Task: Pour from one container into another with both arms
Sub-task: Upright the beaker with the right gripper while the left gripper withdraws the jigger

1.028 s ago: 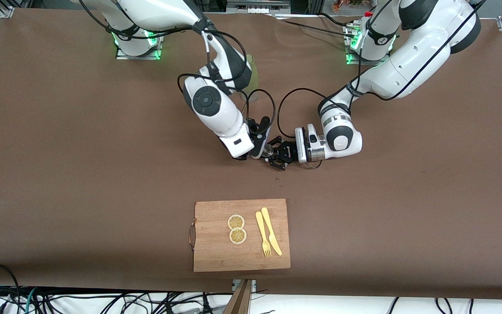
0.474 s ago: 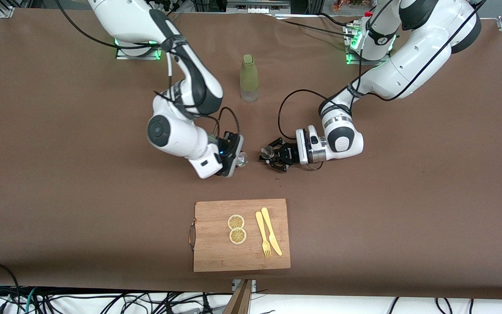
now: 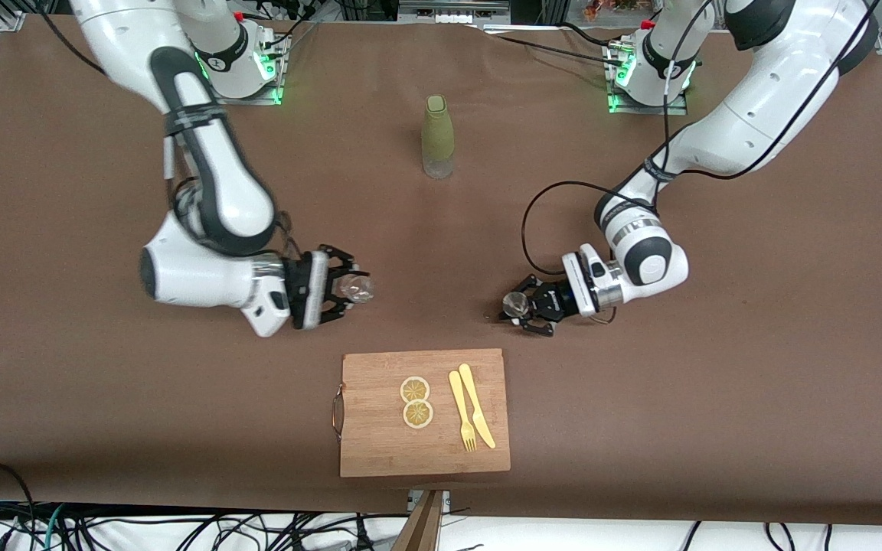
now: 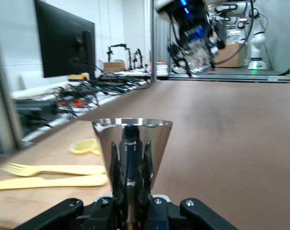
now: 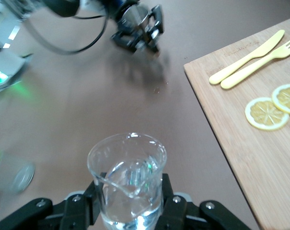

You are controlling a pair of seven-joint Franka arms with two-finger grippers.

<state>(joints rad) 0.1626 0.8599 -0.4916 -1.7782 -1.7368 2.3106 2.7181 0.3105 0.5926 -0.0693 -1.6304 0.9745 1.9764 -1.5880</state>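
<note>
My right end effector (image 3: 345, 287) is clamped on a small clear glass beaker (image 3: 357, 288) over the bare brown worktop (image 3: 66, 367), toward the right arm's end. My left end effector (image 3: 521, 306) is closed on a shiny metal cup (image 3: 515, 304), above the worktop near the wooden cutting board (image 3: 380, 444).

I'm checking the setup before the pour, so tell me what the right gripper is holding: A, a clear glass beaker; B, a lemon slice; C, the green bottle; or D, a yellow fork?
A: the right gripper is shut on a clear glass beaker, which the right wrist view shows with its pouring lip, while the fork, lemon slices and bottle lie untouched on the table.
</note>
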